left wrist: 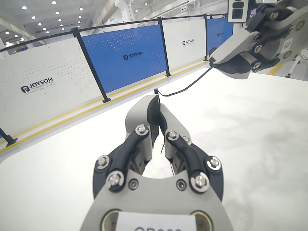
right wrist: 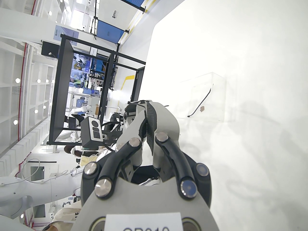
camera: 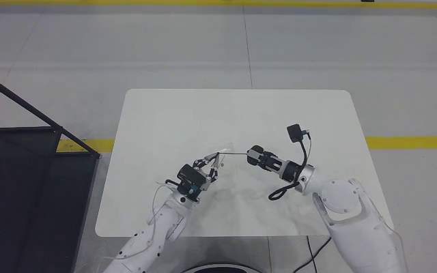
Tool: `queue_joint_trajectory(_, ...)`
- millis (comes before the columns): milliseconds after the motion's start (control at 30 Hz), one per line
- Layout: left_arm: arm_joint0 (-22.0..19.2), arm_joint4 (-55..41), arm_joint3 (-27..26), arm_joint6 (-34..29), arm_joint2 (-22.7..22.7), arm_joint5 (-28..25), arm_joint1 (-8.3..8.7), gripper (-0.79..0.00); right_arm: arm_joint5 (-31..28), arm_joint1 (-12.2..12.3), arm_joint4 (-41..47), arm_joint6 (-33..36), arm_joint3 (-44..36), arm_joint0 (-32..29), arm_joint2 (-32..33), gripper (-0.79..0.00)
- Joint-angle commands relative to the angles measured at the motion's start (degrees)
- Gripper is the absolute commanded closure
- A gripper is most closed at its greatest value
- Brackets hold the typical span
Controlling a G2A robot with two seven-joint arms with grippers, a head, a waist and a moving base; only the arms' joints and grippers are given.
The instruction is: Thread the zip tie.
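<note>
Left end effector [left wrist: 156,104] pinched together on the zip tie [left wrist: 185,88] at what looks like its head; right end effector [left wrist: 216,64] likewise clamped on the far tail. Tie strung between the two, apparently clear of the desk [camera: 273,116], long axis running from one tip to the other. Judged next: tail to be curled back toward the head, right arm nearer that end.

Overhead downward, wrist cameras close, table [camera: 171,123] shared
</note>
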Motion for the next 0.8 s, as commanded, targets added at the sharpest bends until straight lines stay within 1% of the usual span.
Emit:
queue_joint_trajectory(0,0.0,0.1,0.1,0.0,0.0,0.0,-0.11,0.0,-0.2,0.0,0.1,0.0,0.0,-0.1,0.1,0.0)
queue_joint_trajectory(433,-0.4,0.5,1.4,-0.4,-0.2,-0.9,-0.76,0.0,-4.3,0.1,3.1,0.5,0.5,-1.1,1.1,0.0)
queue_joint_trajectory(767,-0.4,0.8,1.7,-0.6,-0.4,-1.5,-1.17,0.0,-6.1,0.1,5.0,1.1,1.1,-1.2,1.4,0.0)
